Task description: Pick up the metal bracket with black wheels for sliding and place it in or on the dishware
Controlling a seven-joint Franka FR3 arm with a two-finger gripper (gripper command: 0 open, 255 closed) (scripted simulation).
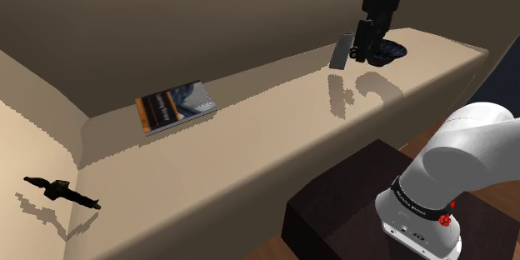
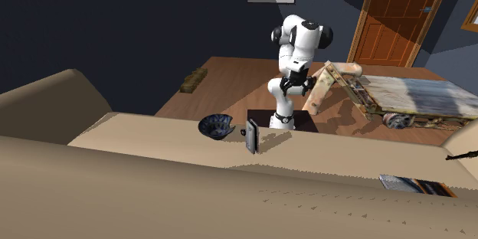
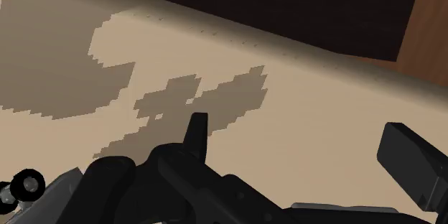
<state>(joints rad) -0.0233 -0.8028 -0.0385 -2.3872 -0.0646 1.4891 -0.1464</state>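
The bracket (image 1: 340,52) is a grey plate standing upright on or just above the beige seat (image 1: 275,142), right beside my gripper (image 1: 363,50). The dishware is a dark bowl (image 1: 389,52) on the seat, on the gripper's other side. In the wrist view my gripper (image 3: 298,133) is open, its fingertips (image 3: 195,123) wide apart with only seat between them. The bracket's black wheels (image 3: 23,187) show outside the nearer finger; I cannot tell whether it touches. In the second exterior view the bracket (image 2: 251,136) stands just right of the bowl (image 2: 217,126).
A book (image 1: 175,106) lies further along the seat, and a black tool (image 1: 62,190) lies at the shoulder view's far left. The tall backrest (image 1: 208,17) rises behind the seat. My dark stand (image 1: 350,208) sits in front of it.
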